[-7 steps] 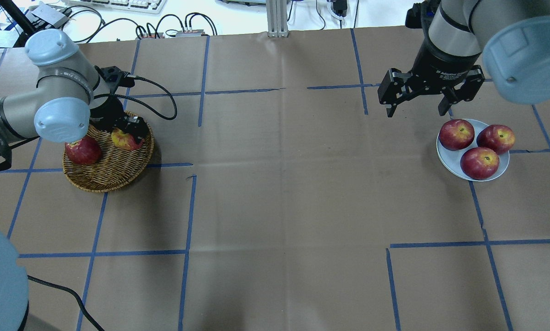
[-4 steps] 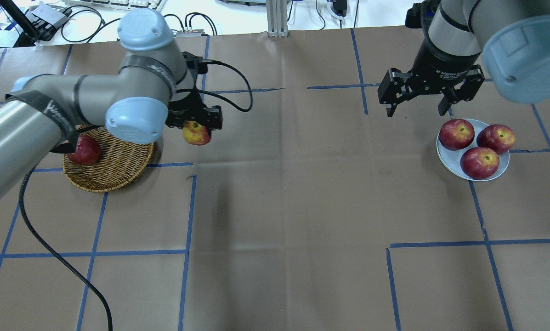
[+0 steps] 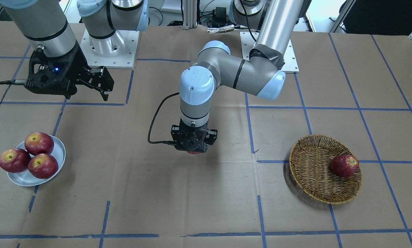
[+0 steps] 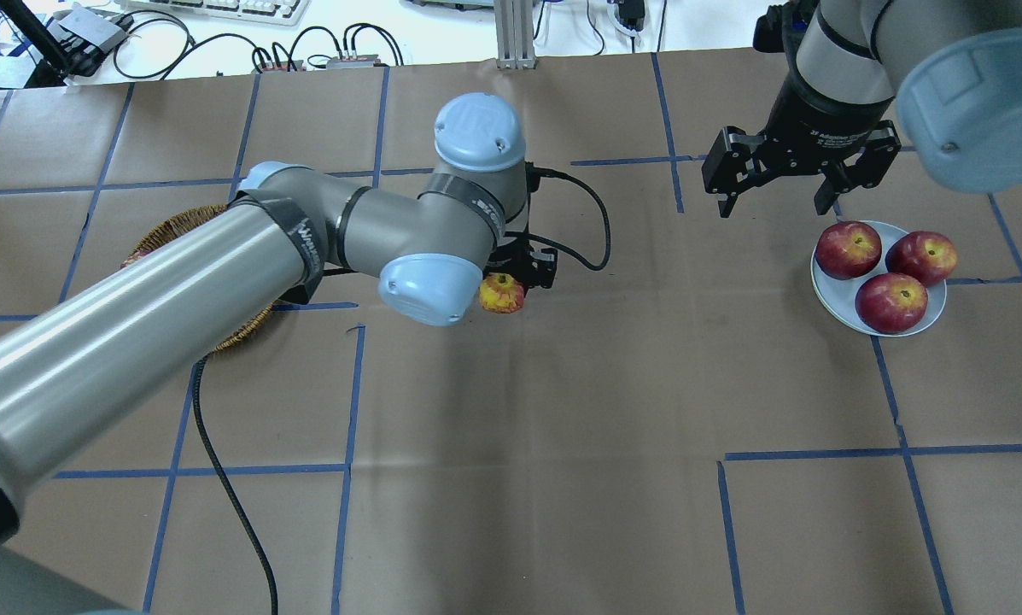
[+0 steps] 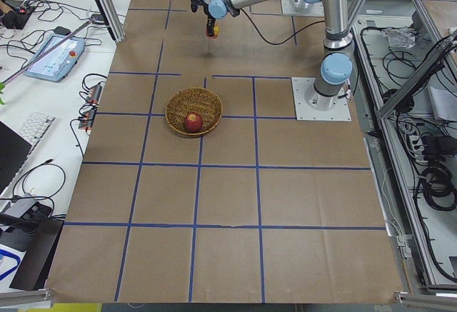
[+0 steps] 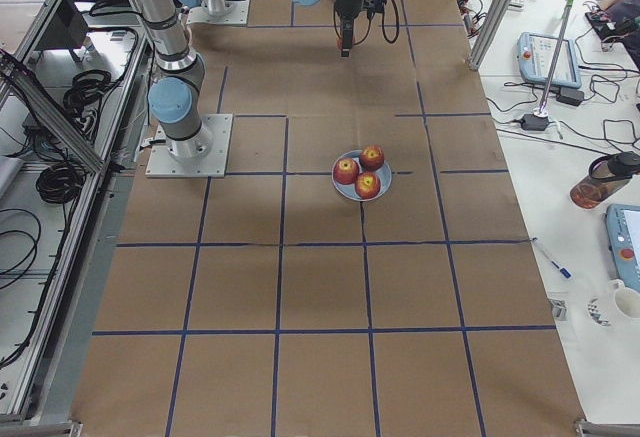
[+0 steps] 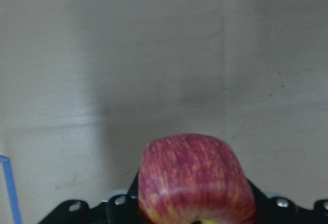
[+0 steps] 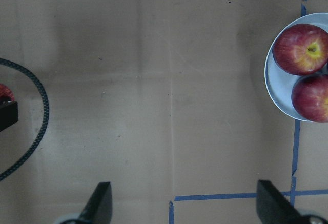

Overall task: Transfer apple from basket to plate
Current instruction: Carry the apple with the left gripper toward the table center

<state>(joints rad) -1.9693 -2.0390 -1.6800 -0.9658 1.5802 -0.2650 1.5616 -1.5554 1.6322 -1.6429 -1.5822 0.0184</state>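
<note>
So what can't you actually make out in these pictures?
- Overhead: the left arm covers most of the basket and whatever lies in it.
- Front view: the left gripper hides all of the apple but a red sliver.
- Right wrist: the picture's edge cuts off the plate and a dark apple on it.
- Side views: the grip is too small to judge.

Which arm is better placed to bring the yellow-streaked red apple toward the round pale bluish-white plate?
Left, probably: the left gripper is shut on the apple over mid-table. The right gripper hangs open and empty near the plate.
</note>
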